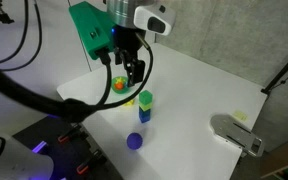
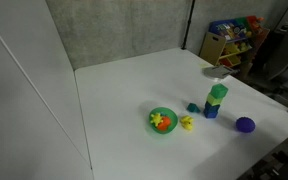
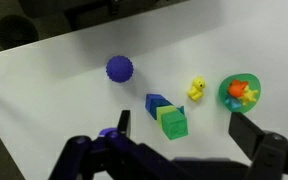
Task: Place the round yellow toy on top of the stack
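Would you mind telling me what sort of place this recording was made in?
Probably a robotics lab or test room: a plain white table against a grey wall, black cables looping near the arm, and a shelf of colourful bins behind.

Looks like a robotics lab, bare white tabletop (image 2: 114,110), grey backdrop panel (image 2: 124,30) behind it, black cables (image 1: 22,45) hanging at the edge, storage rack of colourful bins (image 2: 234,38) off to the side

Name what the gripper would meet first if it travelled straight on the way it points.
Probably the stack: the wrist view shows it almost centred ahead of the gripper; depth is unclear.
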{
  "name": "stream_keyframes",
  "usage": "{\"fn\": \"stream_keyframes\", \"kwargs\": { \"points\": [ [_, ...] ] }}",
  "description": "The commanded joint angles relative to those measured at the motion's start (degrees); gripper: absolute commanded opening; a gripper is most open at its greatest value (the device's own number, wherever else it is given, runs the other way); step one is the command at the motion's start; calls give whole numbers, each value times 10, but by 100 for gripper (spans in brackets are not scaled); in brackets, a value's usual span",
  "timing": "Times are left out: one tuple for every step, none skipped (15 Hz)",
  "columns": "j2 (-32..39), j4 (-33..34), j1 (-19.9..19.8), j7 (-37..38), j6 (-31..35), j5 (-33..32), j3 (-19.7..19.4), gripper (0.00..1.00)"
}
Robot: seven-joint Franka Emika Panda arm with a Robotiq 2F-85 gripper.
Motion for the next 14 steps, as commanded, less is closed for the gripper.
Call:
{"fn": "stream_keyframes", "kwargs": {
  "points": [
    [2, 2, -16, -6, -2, 6, 13, 100],
    [2, 2, -16, -6, -2, 6, 13, 100],
    [2, 2, -16, -6, -2, 6, 13, 100],
    [2, 2, -16, -6, -2, 6, 13, 100],
    [2, 2, -16, -6, -2, 6, 13, 100],
    [2, 2, -16, -6, -2, 6, 13, 100],
    [6, 7, -16, -1, 0, 4, 17, 100],
    [10, 12, -16, 4, -1, 3, 22, 100],
    [15, 18, -14, 6, -5, 4, 26, 100],
    [22, 26, -13, 13, -5, 4, 32, 100],
    [29, 33, -11, 16, -8, 3, 38, 100],
    [38, 40, -8, 22, -8, 3, 44, 100],
    [47, 49, -7, 30, -9, 1, 52, 100],
    [56, 59, -5, 36, -9, 1, 60, 100]
  ]
}}
